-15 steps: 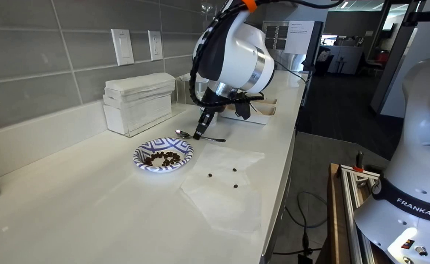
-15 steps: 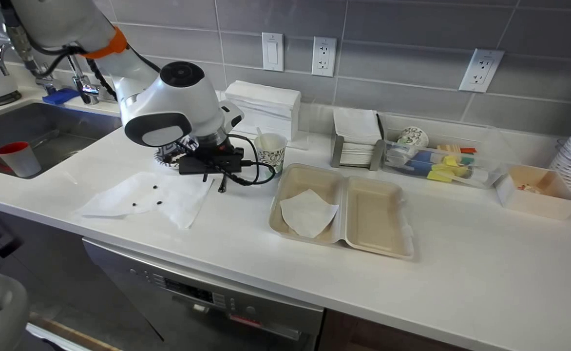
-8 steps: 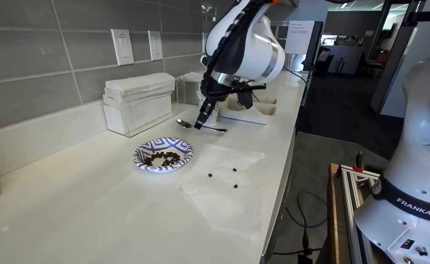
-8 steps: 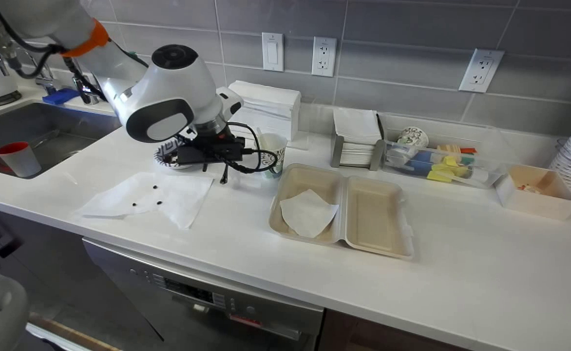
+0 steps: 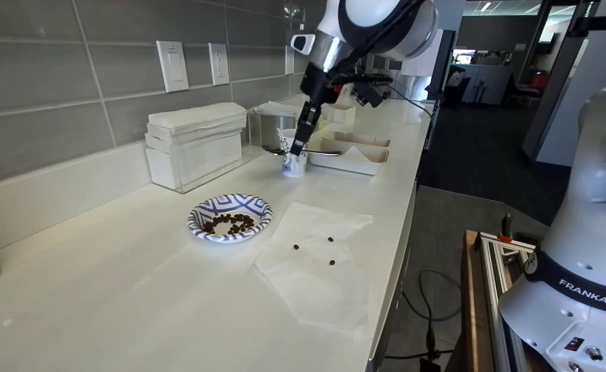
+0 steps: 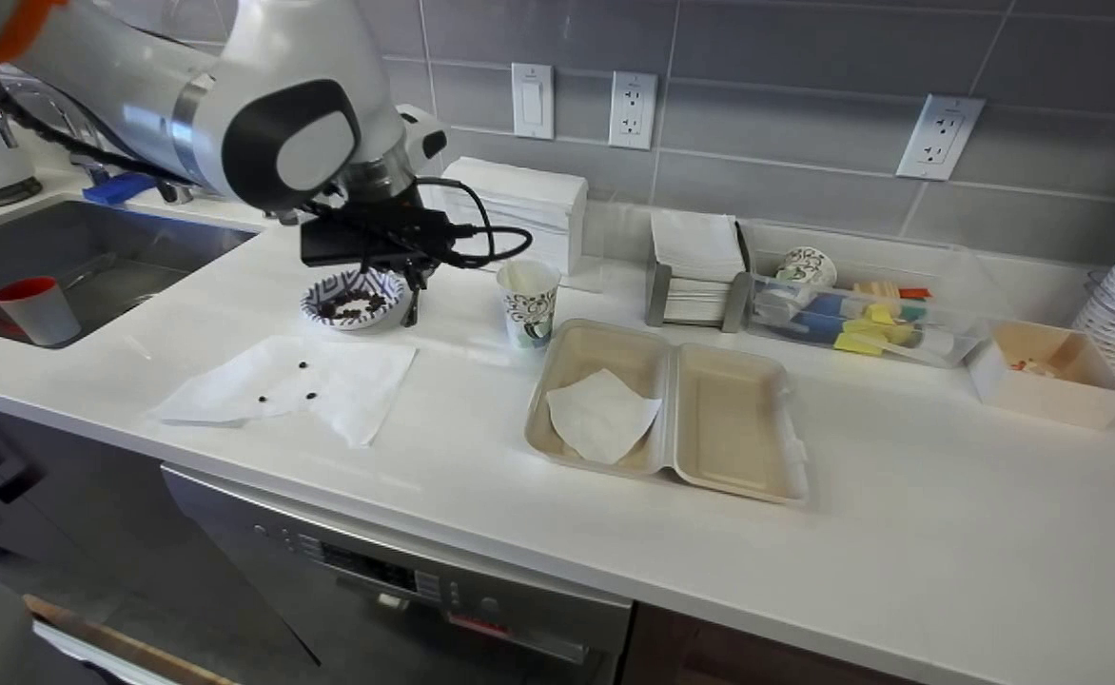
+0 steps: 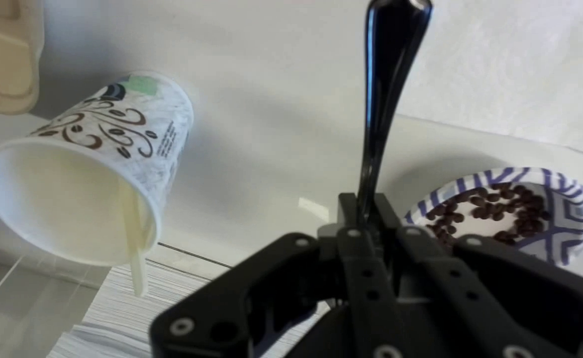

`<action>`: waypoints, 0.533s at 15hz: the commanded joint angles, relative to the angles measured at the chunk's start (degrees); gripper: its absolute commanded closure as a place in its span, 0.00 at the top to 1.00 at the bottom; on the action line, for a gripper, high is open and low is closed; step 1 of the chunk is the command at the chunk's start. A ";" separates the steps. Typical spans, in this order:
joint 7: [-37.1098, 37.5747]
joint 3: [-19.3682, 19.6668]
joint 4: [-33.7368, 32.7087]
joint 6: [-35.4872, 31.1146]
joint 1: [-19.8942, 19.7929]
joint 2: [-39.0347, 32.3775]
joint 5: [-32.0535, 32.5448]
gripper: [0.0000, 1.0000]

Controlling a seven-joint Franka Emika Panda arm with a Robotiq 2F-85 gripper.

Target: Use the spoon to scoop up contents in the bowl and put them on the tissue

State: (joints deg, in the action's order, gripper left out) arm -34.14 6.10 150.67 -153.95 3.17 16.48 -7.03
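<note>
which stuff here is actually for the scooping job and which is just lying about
For the job:
spoon, gripped in the pincer
bowl
beans in it
tissue, three more beans on it

Just lying about:
paper cup with a stirrer in it
takeaway box
paper towels
mug in the sink

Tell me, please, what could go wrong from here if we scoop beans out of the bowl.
The claw pinches the spoon at a narrow part, so the spoon may twist or slip when pushed into the beans. These lie spread around a bare patch in the bowl, so some could roll away from the spoon. Beans dropped on the tissue, where three beans lie loose, might roll off its edge.
</note>
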 commanded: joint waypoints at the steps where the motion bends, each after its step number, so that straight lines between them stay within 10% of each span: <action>1: 3.45 -1.57 0.53 11.69 1.11 9.08 3.54 0.02; 8: 11.39 -8.69 1.47 8.26 2.88 9.43 8.81 0.02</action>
State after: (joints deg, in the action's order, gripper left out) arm -29.28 0.63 150.58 -141.38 5.71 27.07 -2.47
